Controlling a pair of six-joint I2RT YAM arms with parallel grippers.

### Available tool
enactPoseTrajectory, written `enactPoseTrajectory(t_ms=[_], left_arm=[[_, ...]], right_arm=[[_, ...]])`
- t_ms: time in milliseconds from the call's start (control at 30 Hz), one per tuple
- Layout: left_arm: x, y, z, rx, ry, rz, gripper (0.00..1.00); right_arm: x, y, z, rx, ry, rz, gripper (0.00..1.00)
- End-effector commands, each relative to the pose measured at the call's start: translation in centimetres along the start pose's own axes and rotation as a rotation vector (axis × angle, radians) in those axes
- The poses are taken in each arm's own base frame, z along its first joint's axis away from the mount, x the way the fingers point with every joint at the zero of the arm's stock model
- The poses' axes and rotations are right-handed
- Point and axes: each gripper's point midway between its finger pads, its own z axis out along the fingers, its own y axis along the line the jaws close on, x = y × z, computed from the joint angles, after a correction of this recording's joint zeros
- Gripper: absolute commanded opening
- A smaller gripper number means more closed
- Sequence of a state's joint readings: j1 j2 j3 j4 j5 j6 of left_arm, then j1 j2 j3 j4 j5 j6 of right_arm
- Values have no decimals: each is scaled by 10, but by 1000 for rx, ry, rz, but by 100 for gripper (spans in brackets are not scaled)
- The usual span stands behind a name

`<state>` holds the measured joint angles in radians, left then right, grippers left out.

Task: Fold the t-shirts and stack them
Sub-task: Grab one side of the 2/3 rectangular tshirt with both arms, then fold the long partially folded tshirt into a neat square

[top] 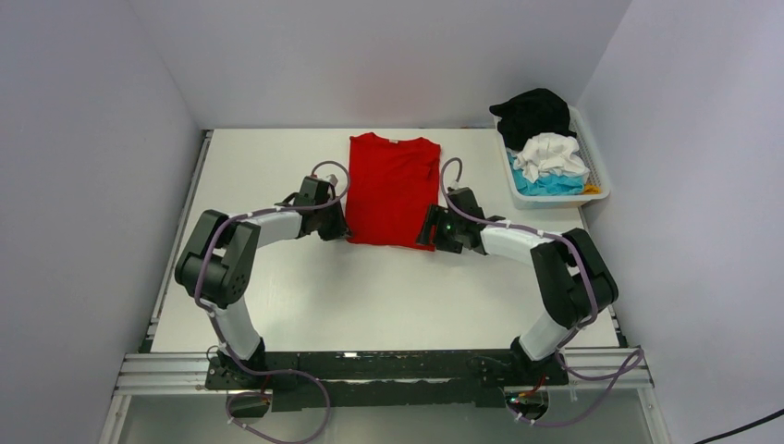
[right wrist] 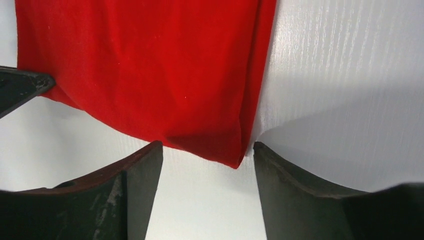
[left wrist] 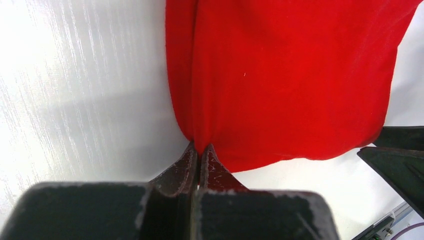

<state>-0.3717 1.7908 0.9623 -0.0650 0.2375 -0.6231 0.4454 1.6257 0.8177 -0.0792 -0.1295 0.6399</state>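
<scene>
The red t-shirt (top: 393,190) lies flat in the far middle of the table (top: 277,296), collar toward the back wall and hem toward the arms. Both long sides look turned in, so it reads as a narrow panel.

The left gripper (left wrist: 199,152) has its fingers pressed together on the near-left hem corner, and the cloth puckers into the pinch. The right gripper (right wrist: 207,150) is spread wide with a finger on either side of the near-right corner, gripping nothing.

That mismatch looks like the main risk to me. If the left arm lifts before the right closes, the hem will go up on one side only, drag the panel askew and pull the turned-in sides open.

The right corner comes to a thin point between the fingers. A closing grip could catch only the top layer or miss it altogether, and the fold would then sag.

The bare table in front of the hem is wide, so there is plenty of room to lift and carry it forward over the body. The collar sits close to the far edge, which leaves little slack there.

To the right, well apart from the shirt, a basket (top: 599,176) holds a black shirt (top: 534,113), a white shirt (top: 550,153) and a turquoise shirt (top: 545,185), all waiting.
</scene>
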Motion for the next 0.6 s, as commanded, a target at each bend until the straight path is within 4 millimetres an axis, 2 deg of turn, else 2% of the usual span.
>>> enactPoseTrajectory(t_ms=[0,133,233,367,467,567], left_arm=[[18,14,3,-47,43,-14,0],[19,16,1,-54,39,-15,0],[22,13,-3,-37,42,-18,0],[35,15,-23,-69,20,8,0],[54,16,-47,-106,17,37,0],[78,15,-79,-149,29,86,0]], right_arm=[[1,1,11,-15,12,0,62],[4,3,14,-26,37,-11,35],[14,0,10,-29,68,-9,14],[42,1,-15,-50,154,-26,12],[74,10,-46,-134,265,-49,11],[96,21,-80,-219,357,-64,10]])
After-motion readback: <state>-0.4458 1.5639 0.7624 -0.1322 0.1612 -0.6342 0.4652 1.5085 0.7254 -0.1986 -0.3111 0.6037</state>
